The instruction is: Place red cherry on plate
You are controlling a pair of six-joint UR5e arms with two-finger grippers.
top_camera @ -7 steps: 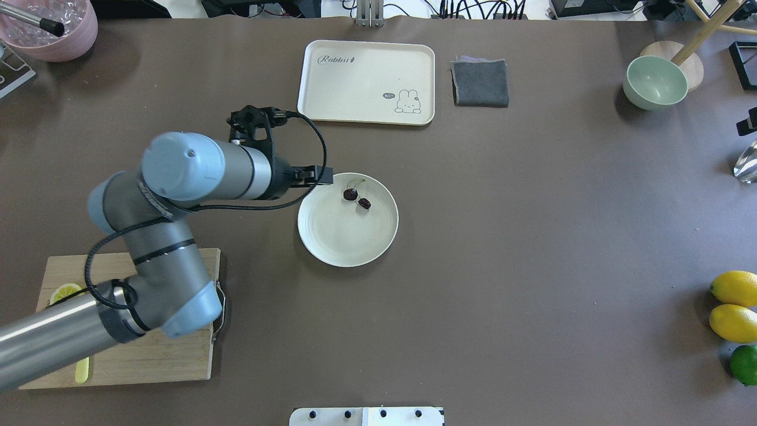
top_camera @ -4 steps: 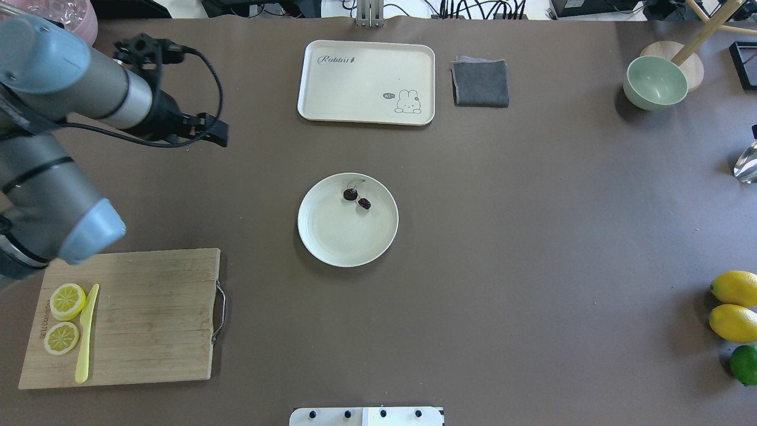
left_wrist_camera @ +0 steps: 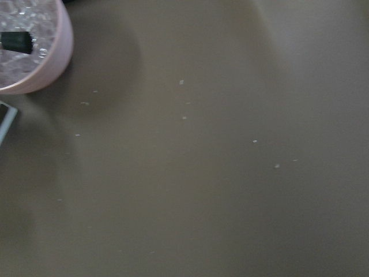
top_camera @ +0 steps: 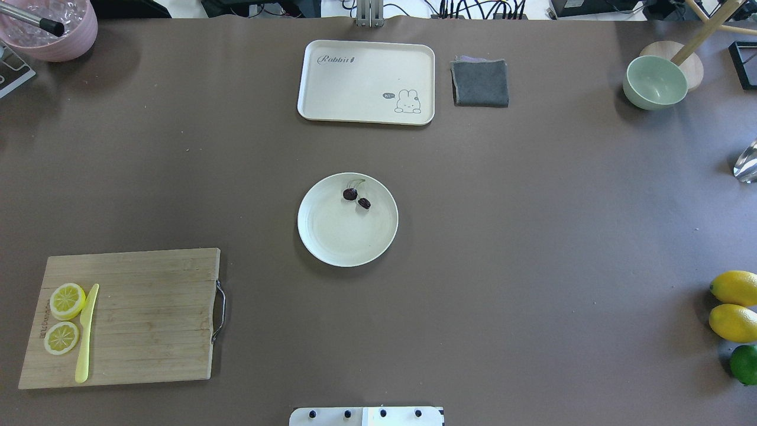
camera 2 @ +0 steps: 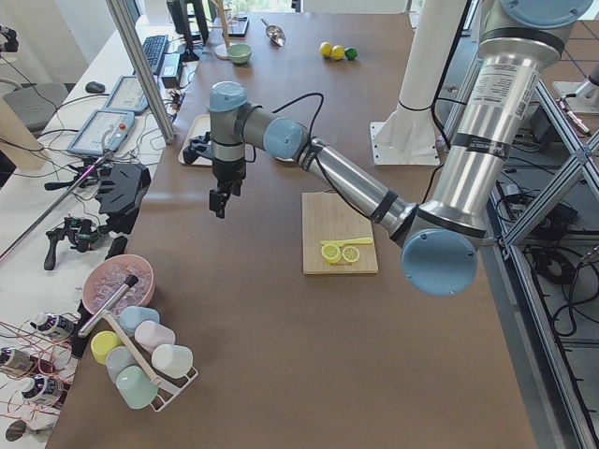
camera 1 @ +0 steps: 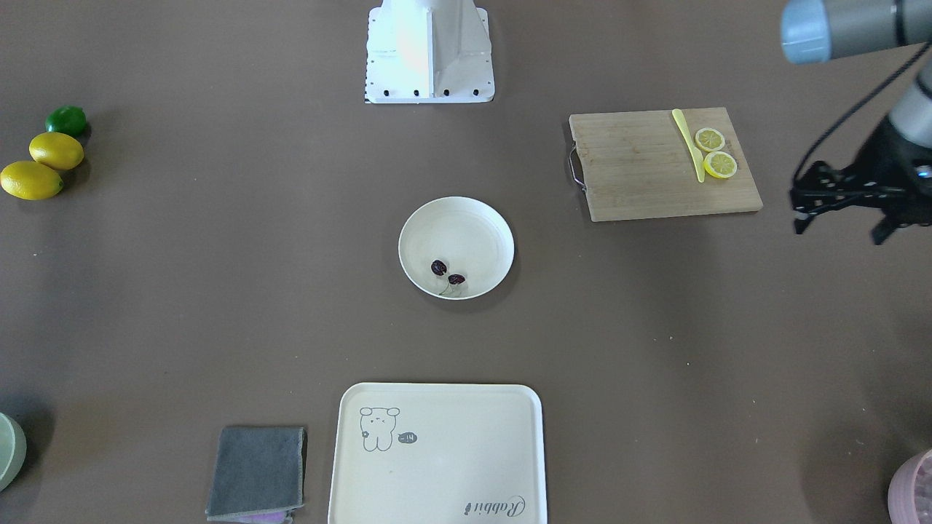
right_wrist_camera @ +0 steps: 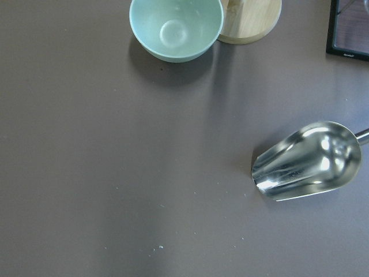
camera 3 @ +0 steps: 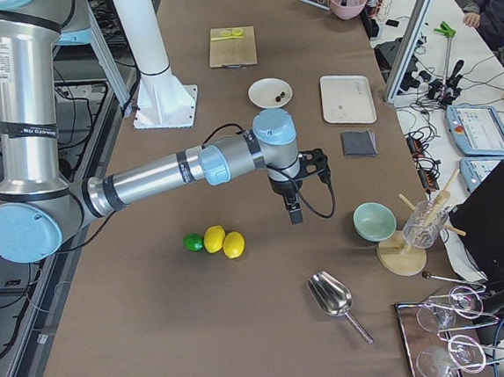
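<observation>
The red cherry, a dark pair on thin pale stems, lies inside the round cream plate near its far rim. The front view shows the same cherry on the plate. No gripper is near them. My left gripper hangs high over bare table far off to the left, beyond the cutting board; its jaws are wide open. In the side view the left gripper points straight down. My right gripper hovers near the lemons, and I cannot tell its state.
A cream rabbit tray and a grey cloth lie at the far edge. The cutting board carries lemon slices and a yellow knife. Lemons, a green bowl, a pink bowl and a metal scoop sit at the table's ends.
My left arm has pulled back from the plate's left rim, swung far left and left the overhead view. The cherry has stayed put on the plate.
</observation>
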